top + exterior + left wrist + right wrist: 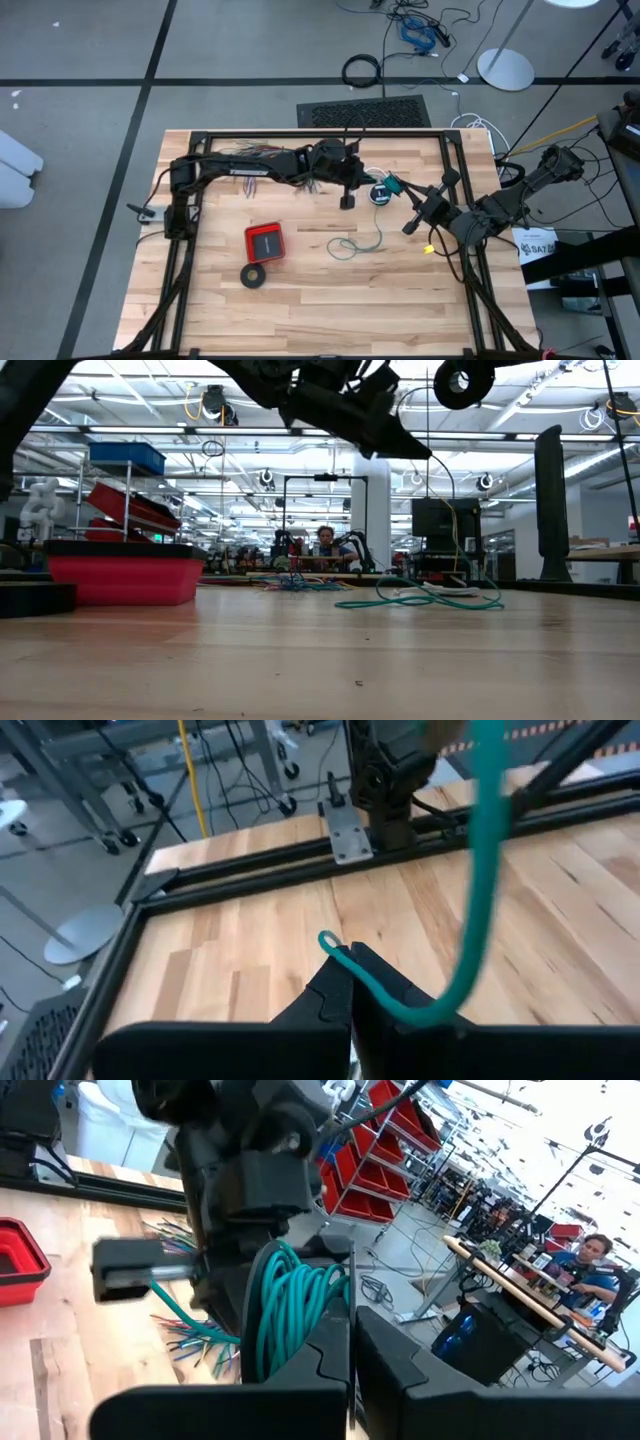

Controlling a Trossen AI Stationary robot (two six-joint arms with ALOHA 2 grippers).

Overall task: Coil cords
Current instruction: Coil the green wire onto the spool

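The teal-green wire is partly wound into a small coil point(295, 1305), on which my right gripper point(350, 1342) is shut, above the table's middle right point(392, 184). My left gripper point(350, 988) is shut on the same wire partway along it, just left of the coil point(347, 198). A slack loop of the wire point(356, 244) lies on the wood, seen low across the table point(420, 600). A small black round piece point(380, 194) with thin white cord lies between the two grippers. My left gripper pinches a single strand of the teal wire point(372, 986) between its fingertips, a long way from the free end. The fingers come from the table's left, slanting slightly down. From the pinch the wire curves up and away point(487, 830), clear of the table. My right gripper holds the coil with several strands point(312, 1320) bunched between its two fingers. The fingers reach about level toward the table's left. The coil stands upright in the hold, clear of the table, and one strand point(180, 1308) runs off toward my left gripper.
A red box point(265, 241) and a black tape-like ring point(254, 276) lie on the near left of the table. A fan of many-coloured wires point(250, 160) lies under the left arm. A black frame rail point(300, 134) borders the tabletop.
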